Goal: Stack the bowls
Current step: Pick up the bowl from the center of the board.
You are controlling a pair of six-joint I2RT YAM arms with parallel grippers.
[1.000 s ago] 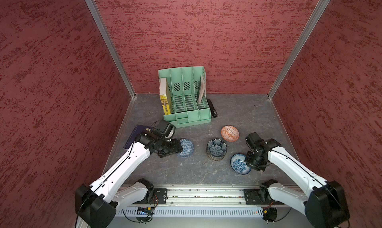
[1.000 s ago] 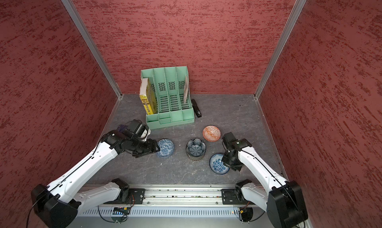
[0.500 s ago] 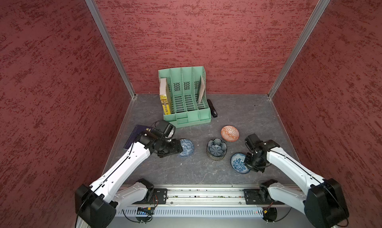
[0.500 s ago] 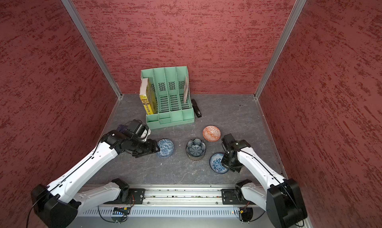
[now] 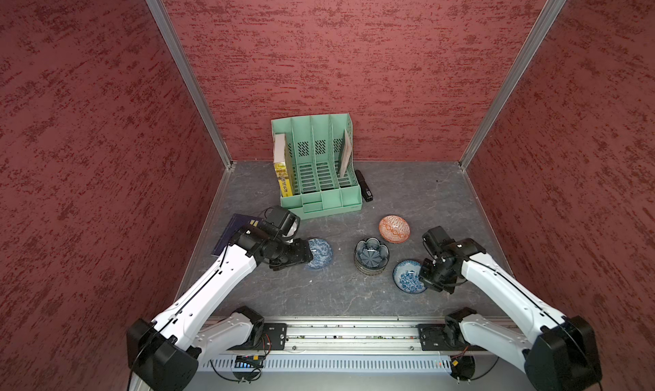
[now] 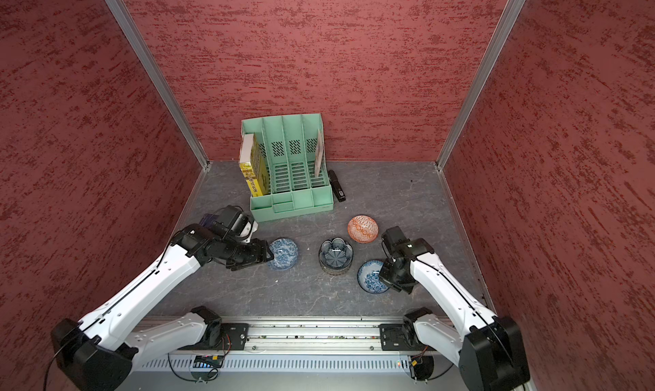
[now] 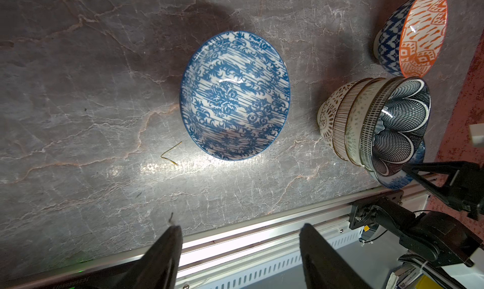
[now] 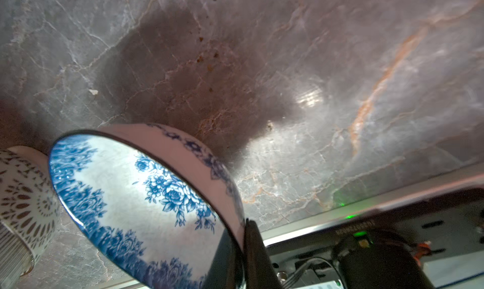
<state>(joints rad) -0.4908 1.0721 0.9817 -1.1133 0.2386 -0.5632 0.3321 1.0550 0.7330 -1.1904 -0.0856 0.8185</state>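
**Seven bowls: stock and positions**

1. Right fingers [image 8: 255,251]: pressed onto the rim of the floral blue-white bowl [image 8: 136,196], one finger inside the wall and one outside. The pinch is on the side of the bowl facing the right edge of the surface [image 5: 407,187]. The bowl is near the front edge, right of centre. We cannot tell whether it is lifted.
2. Left fingers [image 7: 162,256]: spread wide. They are near the scroll-patterned blue-white bowl [image 7: 234,95], on its left-edge side and apart from it. That bowl stands upright, left of centre.
3. Stack [image 5: 368,268]: between the two blue-white bowls, just beside the floral one. We count four nested bowls:
   - the brown-lattice cream bowl [image 7: 326,117] at the bottom
   - the striped bowl [image 7: 340,122]
   - the green-patterned bowl [image 7: 355,122]
   - the dark flower-shaped bowl [image 7: 392,125] on top
4. Orange-red bowl [image 5: 394,228]: alone, just behind the stack.
5. Green file rack [image 5: 319,194]: at the back edge, with a yellow book [image 5: 283,180] in its leftmost slot and a black stapler [image 5: 365,191] just beside its right side.
6. Dark notebook [image 5: 227,233]: by the left edge, partly under the left arm.
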